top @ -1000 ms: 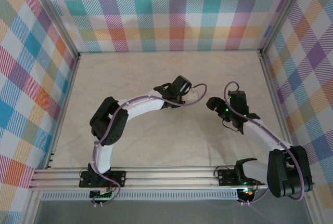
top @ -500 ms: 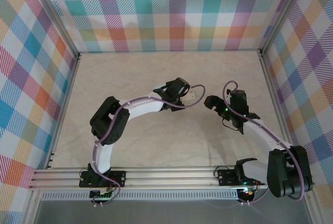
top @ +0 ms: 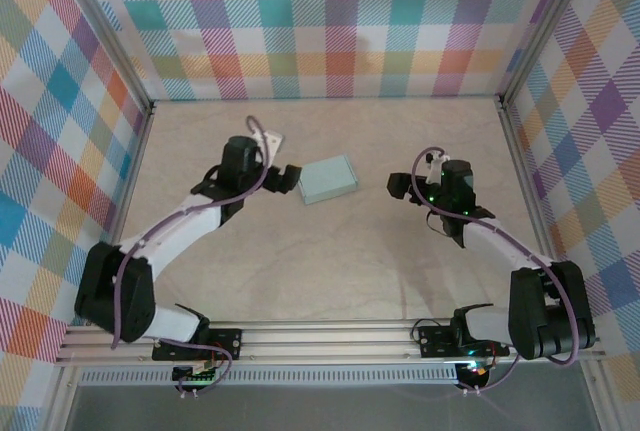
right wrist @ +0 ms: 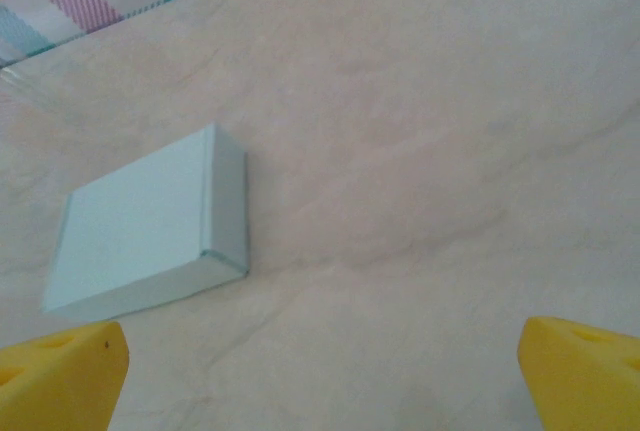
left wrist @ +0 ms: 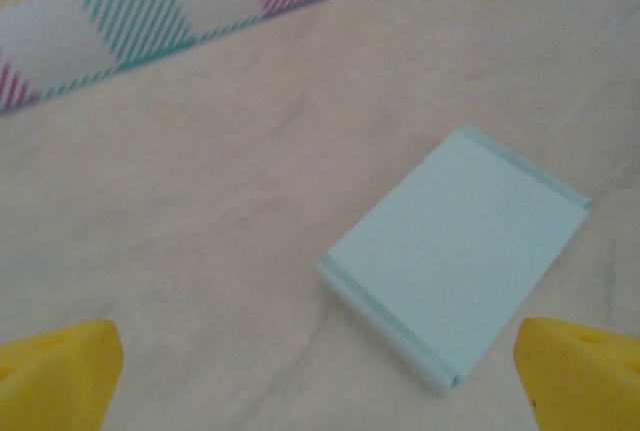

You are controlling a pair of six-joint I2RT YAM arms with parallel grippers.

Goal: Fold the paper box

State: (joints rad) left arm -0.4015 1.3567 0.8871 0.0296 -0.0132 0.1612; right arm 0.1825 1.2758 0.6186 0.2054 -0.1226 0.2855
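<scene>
**Paper Box: Folded and Released, Both Claws Apart**

**Top external view.** The paper box (top: 328, 180) lies flat on the table (top: 330, 281), in the far half and slightly left of centre. It reads as a closed, shallow rectangle, set at a slight angle. The left gripper (top: 289, 178) sits just beside the box's left edge; this view cannot confirm contact. The right gripper (top: 400, 186) points at the box from the other side, with bare table between them. Neither claw holds anything.

**Left wrist view.** The yellow fingertips (left wrist: 58, 376) stand wide apart at the lower corners. The box lies ahead, nearer the right-hand tip, and touches neither. A narrow folded lip runs along each short end.

**Right wrist view.** The fingertips (right wrist: 60, 376) are likewise spread wide, with nothing between them. The box lies ahead and to the left, well apart from both. One side wall faces the camera and appears shut.

**Hazards (judged).**
- The folding appears complete or nearly so. An end not fully tucked may spring open now that nothing presses on it.
- The card looks thin and light. A brush from the nearby left claw would probably slide or spin the box.
- Clamping across the flat faces could dent the walls.
- Both arms reaching in together risk colliding over the box.
</scene>
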